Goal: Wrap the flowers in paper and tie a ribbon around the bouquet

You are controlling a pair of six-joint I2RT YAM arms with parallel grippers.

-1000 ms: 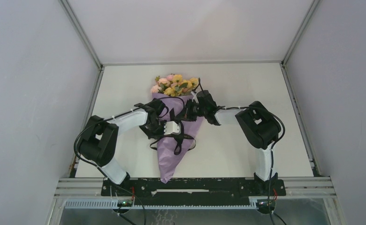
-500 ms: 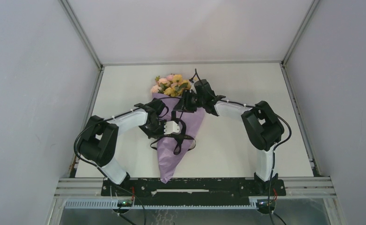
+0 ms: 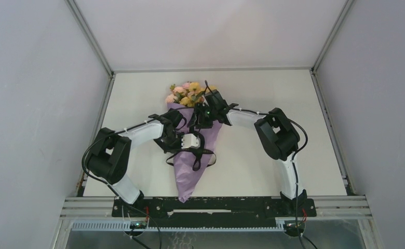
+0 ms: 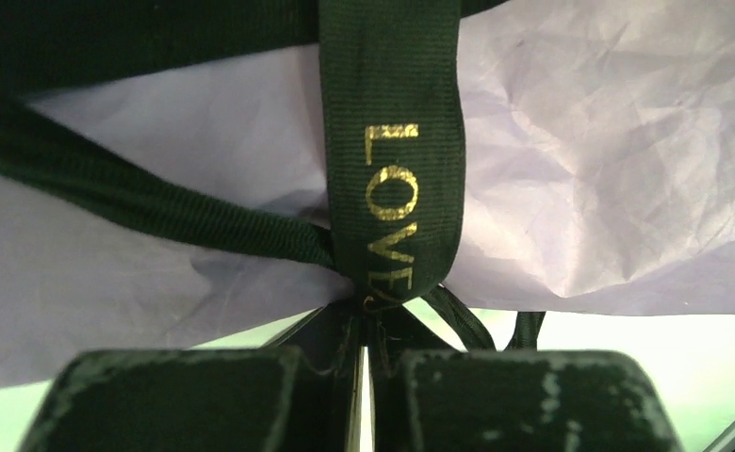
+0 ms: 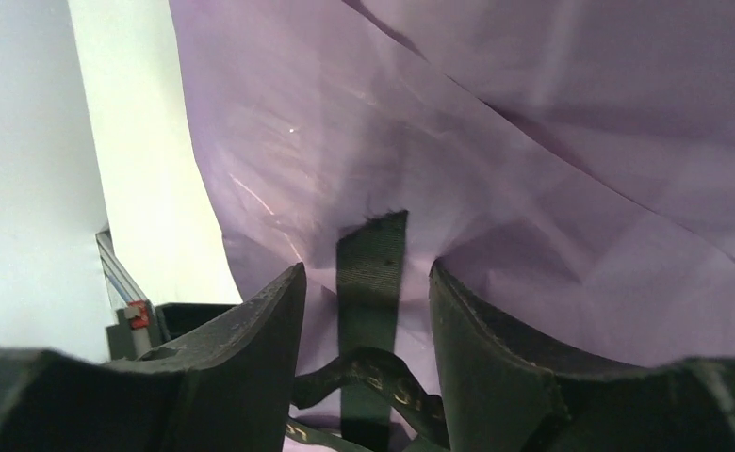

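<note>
1. The bouquet [image 3: 186, 179] lies flat on the white surface [image 3: 273, 88]. The flowers [image 3: 187, 93] are at the far end and the tapered tip points to the near edge between the two arm bases, so its long axis runs near to far with a slight lean.
2. The left pincer [image 4: 364, 377] is closed tight on the black ribbon [image 4: 392, 188], pinching it where the gold-lettered band crosses another strand over the lilac paper [image 5: 552, 141], about midway along the cone.
3. The right pincer [image 5: 368, 306] hangs farther up the cone, just short of the blooms. Its jaws are parted and it grips nothing.
4. A cut end of ribbon lies on the paper straight ahead of the right pincer, in the gap between its fingers [image 5: 251, 330], and appears to touch neither. A second, twisted strand crosses lower in the same gap.
5. That loose end runs in line with the right pincer's reach, not across it. The right arm is clearly the nearer one, while the left is busy anchoring the crossing.
6. Closing here would likely catch the strip by its edges, so it may fold or slip.
7. The tie looks partly made. Whether a knot is drawn tight cannot be told.
</note>
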